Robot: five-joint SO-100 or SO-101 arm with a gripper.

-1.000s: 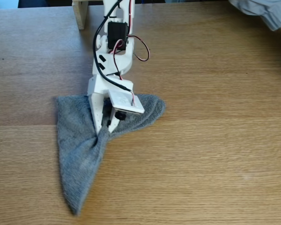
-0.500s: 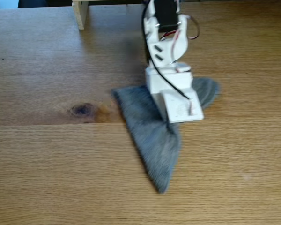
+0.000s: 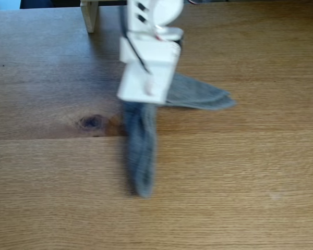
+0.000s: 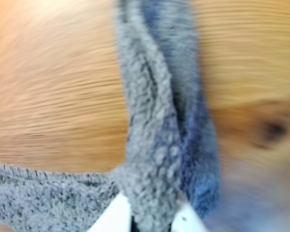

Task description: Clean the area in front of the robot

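The robot, a white arm, reaches down from the top centre of the fixed view, blurred by motion. Its wrist block covers the fingers there. In the wrist view my gripper is shut on a grey terry cloth, with both white fingertips pinching a bunched fold. The cloth hangs from the gripper over the area, a light-brown oak tabletop. One narrow strip of it trails toward the front and another flap stretches to the right.
A dark oval knot marks the wood just left of the cloth, and it appears again in the wrist view. A pale wooden post stands at the back left. Bare wood spreads to the left, right and front.
The arm swept right with the cloth, then back left and up, nearer to the camera. The cloth went from a wide triangle to a narrow folded strip with a flap trailing right.
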